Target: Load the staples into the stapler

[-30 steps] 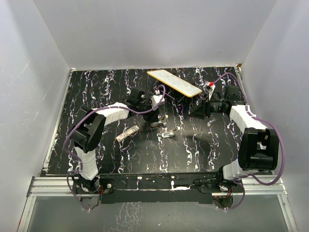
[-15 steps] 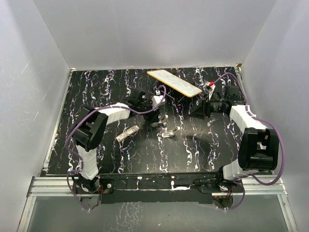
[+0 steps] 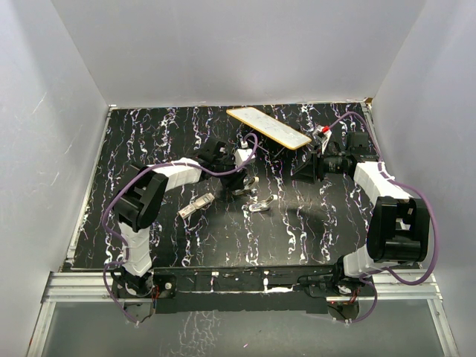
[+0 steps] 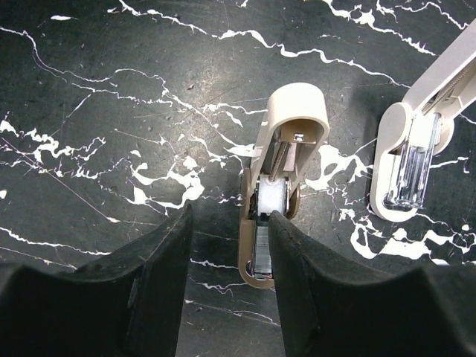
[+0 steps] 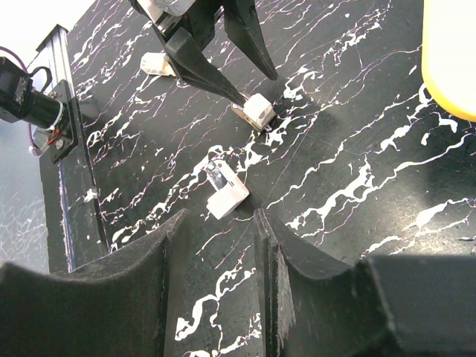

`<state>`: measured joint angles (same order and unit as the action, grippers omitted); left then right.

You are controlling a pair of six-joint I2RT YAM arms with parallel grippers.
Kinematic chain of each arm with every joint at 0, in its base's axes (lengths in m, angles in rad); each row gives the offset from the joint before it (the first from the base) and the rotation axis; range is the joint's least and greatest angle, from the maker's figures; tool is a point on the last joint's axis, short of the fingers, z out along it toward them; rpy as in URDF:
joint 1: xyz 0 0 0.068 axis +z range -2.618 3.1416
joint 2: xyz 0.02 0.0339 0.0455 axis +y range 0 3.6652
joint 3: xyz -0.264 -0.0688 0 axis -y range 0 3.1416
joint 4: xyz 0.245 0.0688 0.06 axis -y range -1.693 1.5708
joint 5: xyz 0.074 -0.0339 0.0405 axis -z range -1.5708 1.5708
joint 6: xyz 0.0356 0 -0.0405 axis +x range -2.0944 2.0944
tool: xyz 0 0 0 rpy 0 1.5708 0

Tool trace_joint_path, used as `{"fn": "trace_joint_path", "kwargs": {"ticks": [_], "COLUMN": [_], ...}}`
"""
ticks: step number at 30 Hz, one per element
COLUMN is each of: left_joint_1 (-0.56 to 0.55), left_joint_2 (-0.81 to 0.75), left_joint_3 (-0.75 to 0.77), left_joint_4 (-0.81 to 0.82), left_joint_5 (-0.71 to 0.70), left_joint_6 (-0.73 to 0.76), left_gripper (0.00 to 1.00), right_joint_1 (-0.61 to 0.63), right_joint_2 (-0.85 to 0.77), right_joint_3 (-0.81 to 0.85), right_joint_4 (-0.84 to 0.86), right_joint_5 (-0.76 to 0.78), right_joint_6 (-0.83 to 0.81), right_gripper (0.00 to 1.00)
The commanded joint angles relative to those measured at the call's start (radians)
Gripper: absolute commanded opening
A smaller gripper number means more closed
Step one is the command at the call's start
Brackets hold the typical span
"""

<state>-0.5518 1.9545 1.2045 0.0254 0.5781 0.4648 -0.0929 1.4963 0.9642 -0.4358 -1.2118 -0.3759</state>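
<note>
The small beige mini stapler [image 4: 286, 141] lies flat on the black white-veined marble tabletop [image 4: 97, 97], channel up, with a spring and a silver staple strip [image 4: 260, 249] showing inside. The left gripper [image 4: 228, 216] hangs just above it, jaws partly open and empty; 1 black finger [image 4: 297, 282] overlaps the stapler's near end. A 2nd beige stapler piece [image 4: 409, 163] lies nearby. The right gripper [image 5: 221, 214] is also parted and empty, near the yellow-edged flat board [image 3: 268, 126].
</note>
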Motion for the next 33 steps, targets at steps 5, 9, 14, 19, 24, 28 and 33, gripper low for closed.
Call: {"fn": "trace_joint_path", "kwargs": {"ticks": [5, 9, 14, 19, 24, 28, 33], "left_joint_1": [-0.002, -0.001, -0.001, 0.011, 0.053, 0.108, 0.17], "left_joint_2": [-0.026, -0.045, -0.082, -0.137, -0.226, -0.313, -0.402], "left_joint_3": [0.031, 0.038, 0.076, 0.093, 0.051, -0.011, -0.081], "left_joint_4": [-0.054, -0.057, -0.062, -0.112, -0.24, -0.38, -0.511], "left_joint_5": [-0.001, 0.01, 0.041, 0.036, -0.054, -0.154, -0.195], "left_joint_6": [0.038, 0.032, -0.001, 0.012, 0.035, 0.033, 0.037], "left_gripper": [0.44, 0.44, 0.48, 0.5, 0.5, 0.51, 0.51], "right_joint_1": [-0.007, -0.006, -0.005, -0.007, -0.007, -0.007, -0.008], "right_joint_2": [-0.007, -0.006, -0.006, -0.013, -0.013, -0.017, -0.008], "right_joint_3": [-0.001, -0.002, 0.0, -0.002, 0.004, 0.007, 0.009], "right_joint_4": [0.042, 0.041, 0.039, 0.04, 0.035, 0.032, 0.03], "right_joint_5": [-0.033, -0.032, -0.032, -0.026, -0.024, -0.021, -0.018], "right_joint_6": [-0.012, -0.012, -0.012, -0.013, -0.012, -0.015, -0.016], "right_gripper": [0.42, 0.41, 0.41, 0.41, 0.41, 0.41, 0.42]}}
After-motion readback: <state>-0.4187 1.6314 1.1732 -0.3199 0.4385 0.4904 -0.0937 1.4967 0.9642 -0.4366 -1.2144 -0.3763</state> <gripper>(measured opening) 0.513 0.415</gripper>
